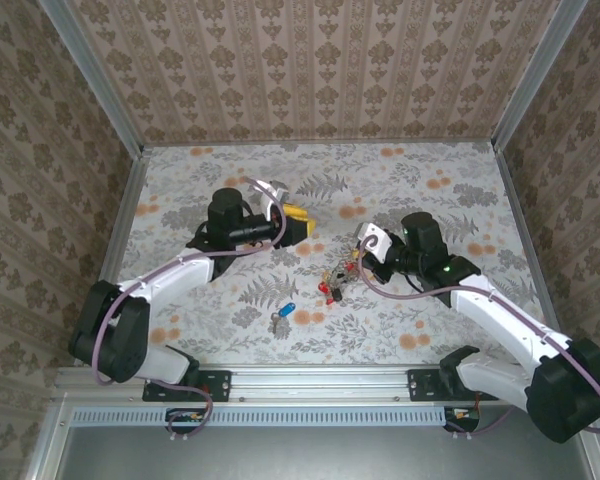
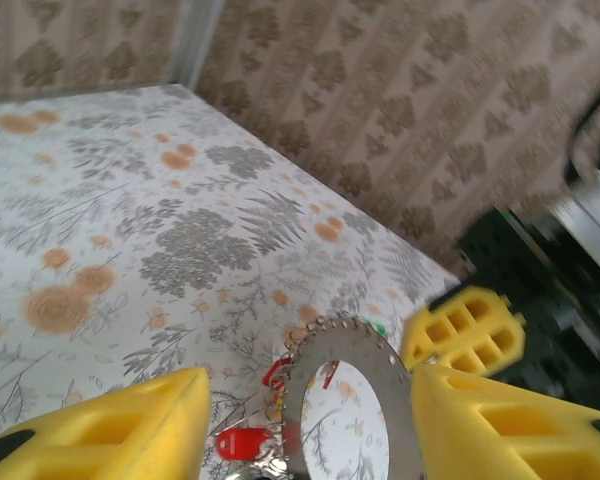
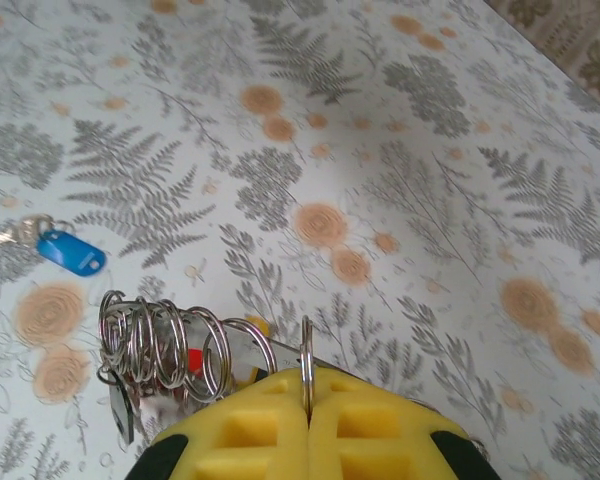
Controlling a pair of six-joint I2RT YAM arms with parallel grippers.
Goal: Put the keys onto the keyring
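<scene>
Pinching tool: the right gripper (image 3: 308, 400) is clamping its yellow ribbed pads (image 3: 370, 430) tight on the large flat silver keyring (image 3: 306, 348).
Ring's load: small steel loops (image 3: 170, 345) and red tags (image 2: 242, 441) are clustering just beside those pads.
Other tool: the left gripper (image 1: 298, 222) is hovering near the ring, jaws standing apart.
Loose key: a small silver blue-headed key (image 1: 286, 311) is lying on the floral-patterned table (image 1: 430, 330), apart from both grippers.
</scene>
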